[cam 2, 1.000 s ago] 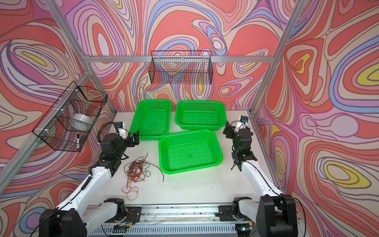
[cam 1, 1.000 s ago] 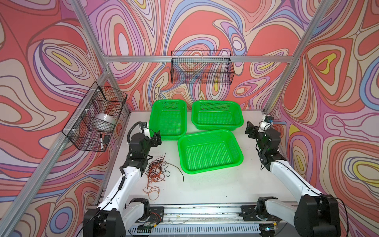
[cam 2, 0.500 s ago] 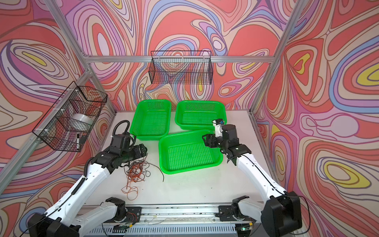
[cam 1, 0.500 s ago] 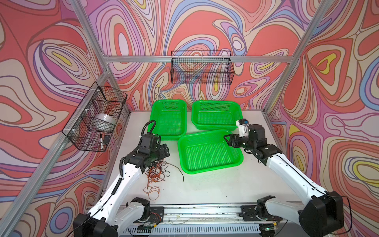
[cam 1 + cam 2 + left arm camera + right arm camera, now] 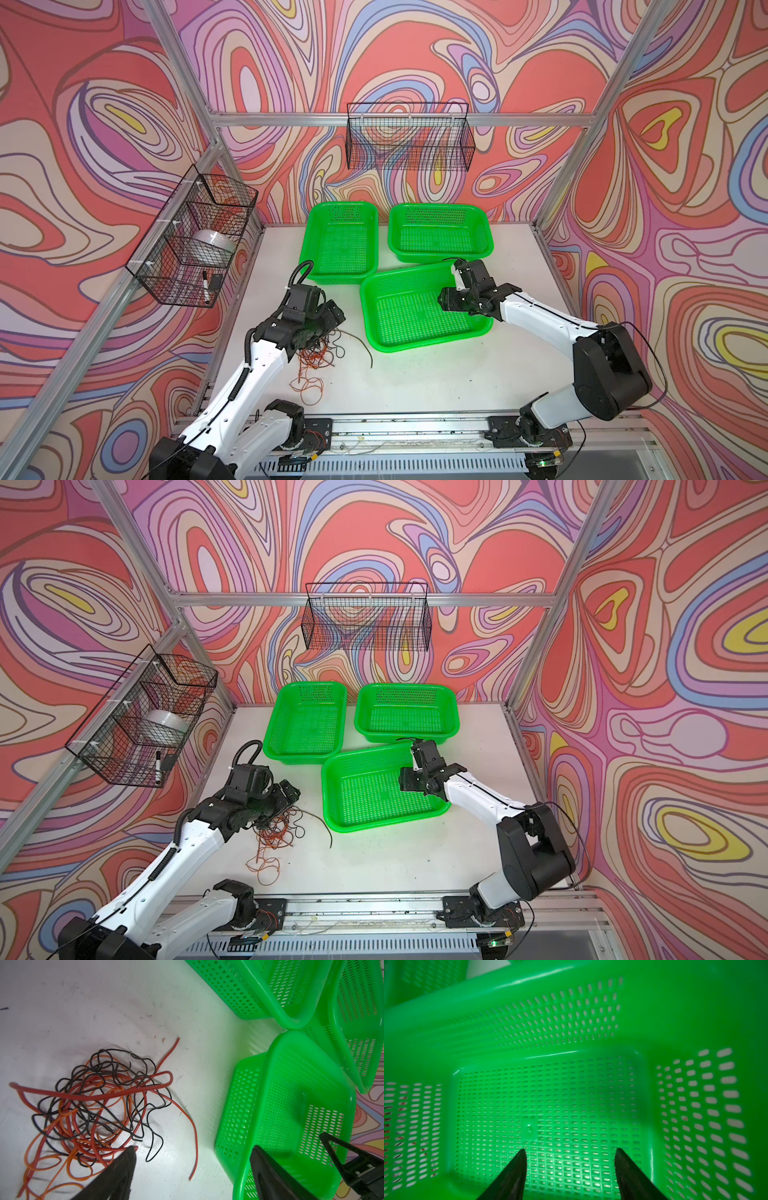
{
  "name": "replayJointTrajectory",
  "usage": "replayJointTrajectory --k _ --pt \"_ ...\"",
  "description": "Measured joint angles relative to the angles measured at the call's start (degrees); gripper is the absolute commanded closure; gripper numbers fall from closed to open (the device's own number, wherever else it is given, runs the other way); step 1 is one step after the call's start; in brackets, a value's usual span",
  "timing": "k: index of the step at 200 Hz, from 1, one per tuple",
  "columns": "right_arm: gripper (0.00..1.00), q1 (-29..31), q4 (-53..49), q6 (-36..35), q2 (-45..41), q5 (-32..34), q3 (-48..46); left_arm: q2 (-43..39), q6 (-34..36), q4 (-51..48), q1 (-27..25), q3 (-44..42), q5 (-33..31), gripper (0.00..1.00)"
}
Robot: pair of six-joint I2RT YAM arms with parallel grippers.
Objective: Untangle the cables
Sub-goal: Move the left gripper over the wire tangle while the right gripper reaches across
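Since a second ago both arms have left their parked poses at the table's sides. The left arm has swung in over the heap, and the right has reached across the near green basket [image 5: 428, 345].

Taking a top view as my dial, the cables [image 5: 316, 358] lie on the white table [image 5: 415, 386] at about 8 o'clock. They form one loose knot of orange, dark red and black strands, none of it lifted. The near basket sits at their 3 o'clock, just beside them but apart. One dark red strand [image 5: 188, 1126] trails free of the knot toward that basket.

The left gripper [image 5: 193, 1149] hovers at the knot's 12 o'clock edge, its jaws spread wide and empty. One fingertip [image 5: 131, 1150] overlaps a dark red loop in the wrist view. I cannot tell whether it touches.

The right gripper [image 5: 570, 1150] hangs inside the near basket, its jaws parted and holding nothing, with only green mesh between them.

I judge this to be the approach before a grasp, with no untangling begun yet.

Next I would lower the left gripper onto a single strand and close on that one alone. The free dark red one looks easiest. The right arm must then come out of the basket toward 9 o'clock to pin or take the rest. Otherwise the whole knot will likely drag along.
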Motion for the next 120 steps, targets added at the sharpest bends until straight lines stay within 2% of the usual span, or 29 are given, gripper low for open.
replayJointTrajectory --k 62,94,120 --pt "0.35 -3.15 -1.05 0.57 5.09 7.45 3.45 4.46 -5.77 3.50 1.22 0.00 -3.02 0.09" --pt "0.37 -6.14 -2.69 1.09 5.20 10.60 3.87 5.90 -7.13 6.12 4.42 -0.04 -3.32 0.15" --pt "0.37 -7.30 -4.66 0.83 4.81 14.03 4.28 8.98 -8.17 9.75 7.28 -0.70 -1.20 0.19"
